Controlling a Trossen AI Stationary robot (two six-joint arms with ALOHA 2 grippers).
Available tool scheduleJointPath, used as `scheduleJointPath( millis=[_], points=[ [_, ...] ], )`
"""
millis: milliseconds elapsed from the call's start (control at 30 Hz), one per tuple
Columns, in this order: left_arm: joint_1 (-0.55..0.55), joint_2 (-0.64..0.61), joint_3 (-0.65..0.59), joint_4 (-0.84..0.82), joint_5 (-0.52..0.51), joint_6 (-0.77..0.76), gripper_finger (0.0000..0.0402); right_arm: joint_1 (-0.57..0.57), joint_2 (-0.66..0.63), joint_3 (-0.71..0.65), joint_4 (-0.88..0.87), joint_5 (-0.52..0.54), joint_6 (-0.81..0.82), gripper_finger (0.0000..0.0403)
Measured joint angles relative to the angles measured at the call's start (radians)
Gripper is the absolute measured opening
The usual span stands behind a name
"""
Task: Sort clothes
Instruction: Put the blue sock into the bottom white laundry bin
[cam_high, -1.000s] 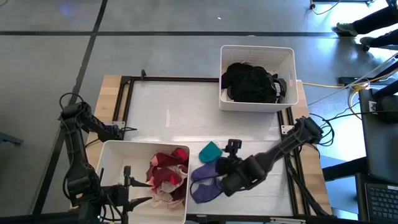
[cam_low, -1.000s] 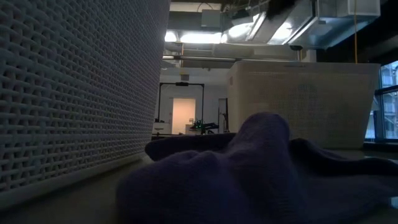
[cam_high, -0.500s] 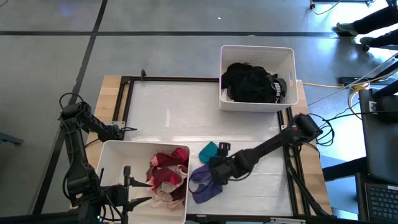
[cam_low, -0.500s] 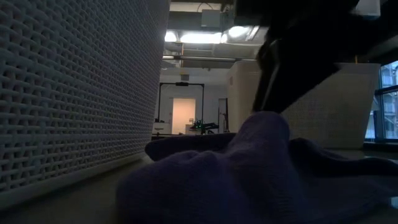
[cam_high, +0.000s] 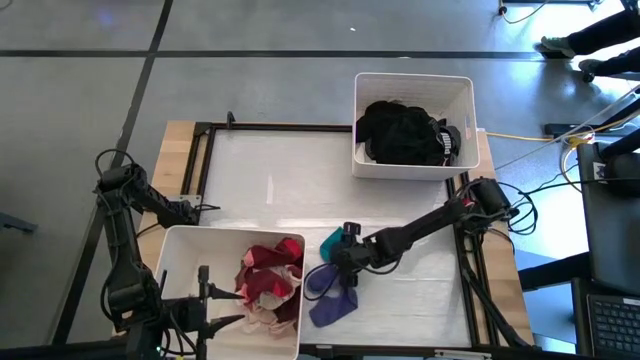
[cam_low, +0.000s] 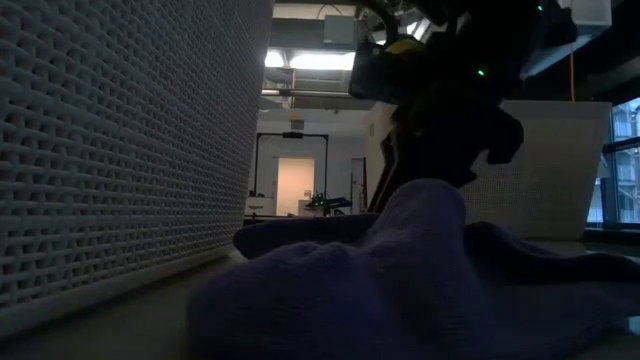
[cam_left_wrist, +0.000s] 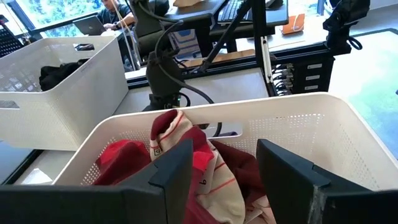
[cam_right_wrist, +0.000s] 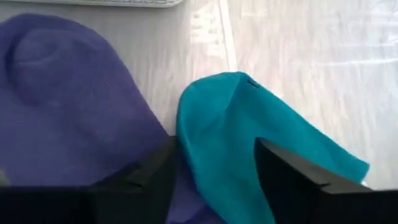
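A: What's on the left?
B: The left end effector (cam_left_wrist: 221, 180), fingers apart, hangs over the near bin (cam_high: 180, 262) holding red and pink clothes (cam_high: 268, 283).
A: And rightward?
B: The right end effector (cam_high: 343, 262), released, sits over the purple garment (cam_high: 330, 295) beside the teal sock (cam_high: 336, 241) on the surface (cam_high: 280, 180).

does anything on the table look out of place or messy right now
Two garments lie loose on the table outside both bins: a crumpled purple fabric garment and a small teal fabric piece beside it. The right pincer is open, low over them. Nothing looks spilled or damaged.
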Motion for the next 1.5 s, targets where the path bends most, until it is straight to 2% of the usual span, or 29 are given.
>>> scheduleJointPath(
  millis=[333, 367, 567, 733, 1200, 1500],
  points=[
    [0.0, 0.0, 0.0, 0.0, 0.0, 0.0, 0.0169, 0.001, 0.001, -0.027, 0.013, 0.001, -0.045, 0.0022],
    [0.0, 0.0, 0.0, 0.0, 0.0, 0.0, 0.0169, 0.001, 0.001, -0.027, 0.022, 0.0, -0.05, 0.0012],
    [0.0, 0.0, 0.0, 0.0, 0.0, 0.0, 0.0169, 0.002, -0.001, -0.003, 0.005, 0.0, -0.056, 0.0025],
    [0.0, 0.0, 0.0, 0.0, 0.0, 0.0, 0.0169, 0.01, -0.021, 0.057, -0.09, 0.01, -0.072, 0.0006],
    [0.0, 0.0, 0.0, 0.0, 0.0, 0.0, 0.0169, 0.097, -0.133, 0.332, -0.418, 0.194, -0.089, 0.001],
    [0.0, 0.0, 0.0, 0.0, 0.0, 0.0, 0.0169, 0.103, -0.137, 0.545, -0.37, 0.194, -0.218, 0.0006]
  ],
)
